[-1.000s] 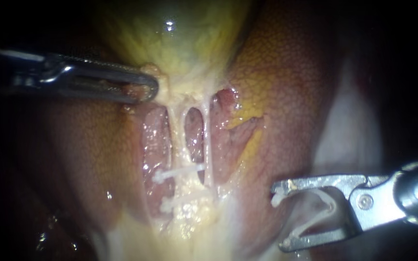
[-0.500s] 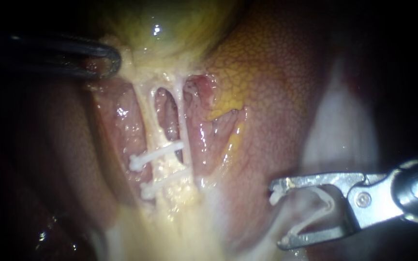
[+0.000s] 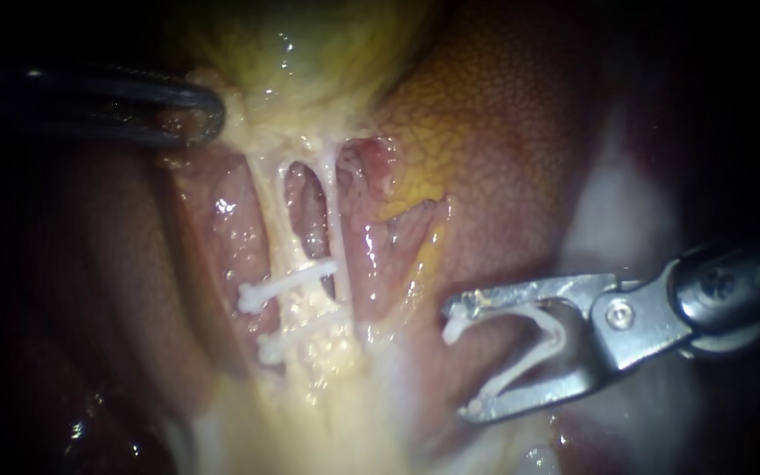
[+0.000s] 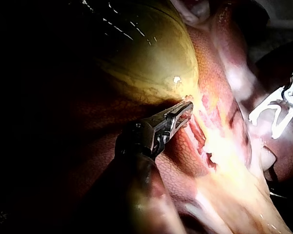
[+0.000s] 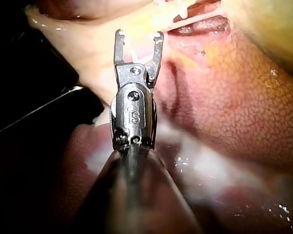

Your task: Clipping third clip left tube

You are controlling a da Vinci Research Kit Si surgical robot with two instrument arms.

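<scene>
Two pale tubes run down from the gallbladder: the thicker left tube and the thin right tube. Two white clips cross the left tube, the upper clip above the lower clip. My left instrument is shut on tissue at the gallbladder's neck, as the left wrist view also shows. My right instrument sits to the right of the tubes, apart from them. Its jaws stand wide and hold an open white clip between them.
The liver with its yellow patch lies right of the tubes, and reddish raw tissue shows between them. Pale fatty tissue spreads below the clips. White membrane lies behind the right instrument.
The whole scene first slid left and up in view. Since then my right instrument with its clip has moved left and slightly up, closer to the tubes. The left instrument's hold is unchanged.
</scene>
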